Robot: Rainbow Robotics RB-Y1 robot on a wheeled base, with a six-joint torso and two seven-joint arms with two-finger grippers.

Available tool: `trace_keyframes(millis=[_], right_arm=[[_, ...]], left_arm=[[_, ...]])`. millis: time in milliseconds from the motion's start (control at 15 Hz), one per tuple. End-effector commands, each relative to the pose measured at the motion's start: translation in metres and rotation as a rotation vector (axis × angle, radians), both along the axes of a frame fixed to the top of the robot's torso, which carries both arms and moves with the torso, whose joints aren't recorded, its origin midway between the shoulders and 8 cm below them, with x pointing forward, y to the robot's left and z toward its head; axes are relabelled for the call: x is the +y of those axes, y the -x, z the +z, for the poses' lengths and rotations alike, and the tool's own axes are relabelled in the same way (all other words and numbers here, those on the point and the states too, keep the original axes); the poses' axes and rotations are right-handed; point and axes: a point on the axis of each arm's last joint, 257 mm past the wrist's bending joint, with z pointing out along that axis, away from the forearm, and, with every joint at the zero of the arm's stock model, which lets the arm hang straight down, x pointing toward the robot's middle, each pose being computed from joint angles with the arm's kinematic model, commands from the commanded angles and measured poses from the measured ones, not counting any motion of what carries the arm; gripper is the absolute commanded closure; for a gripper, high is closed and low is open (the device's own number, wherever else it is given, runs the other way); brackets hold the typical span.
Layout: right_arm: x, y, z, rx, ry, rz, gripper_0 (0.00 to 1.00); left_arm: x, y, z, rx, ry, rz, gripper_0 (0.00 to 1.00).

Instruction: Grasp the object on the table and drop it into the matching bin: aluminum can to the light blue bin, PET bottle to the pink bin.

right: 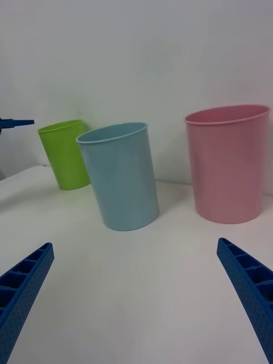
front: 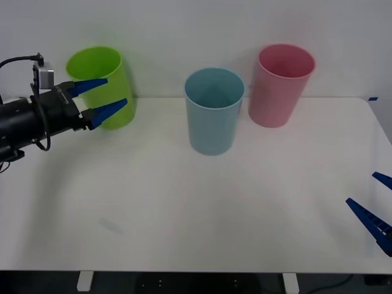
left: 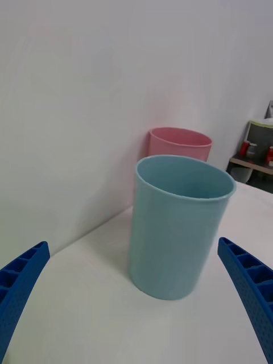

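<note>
White table [front: 202, 208], three upright bins

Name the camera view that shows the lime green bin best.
The front view: the lime green bin stands at the table's back left, its opening visible, just behind the open left gripper. The right wrist view shows it farther off, behind the light blue bin.

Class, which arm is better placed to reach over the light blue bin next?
Probably left: the left gripper, open, hangs at rim height facing the light blue bin; the right gripper hangs a little lower, farther off.
</note>
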Motion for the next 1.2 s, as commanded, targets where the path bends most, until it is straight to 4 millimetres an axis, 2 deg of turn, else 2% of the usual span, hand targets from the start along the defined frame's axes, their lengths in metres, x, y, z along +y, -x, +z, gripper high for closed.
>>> trace_keyframes(millis=[67, 467, 800, 1000, 1200], right_arm=[[0.0, 0.0, 0.0, 0.0, 0.0, 0.0, 0.0], [0.0, 0.0, 0.0, 0.0, 0.0, 0.0, 0.0], [0.0, 0.0, 0.0, 0.0, 0.0, 0.0, 0.0], [0.0, 0.0, 0.0, 0.0, 0.0, 0.0, 0.0], [0.0, 0.0, 0.0, 0.0, 0.0, 0.0, 0.0]], left_arm=[[0.01, 0.029, -0.004, -0.023, -0.057, -0.023, 0.0], [0.039, 0.088, -0.011, -0.051, -0.134, 0.025, 0.0], [0.066, 0.128, -0.021, -0.017, -0.16, 0.072, 0.0], [0.08, 0.147, -0.027, 0.01, -0.159, 0.105, 0.0], [0.085, 0.157, -0.033, 0.04, -0.13, 0.112, 0.0]])
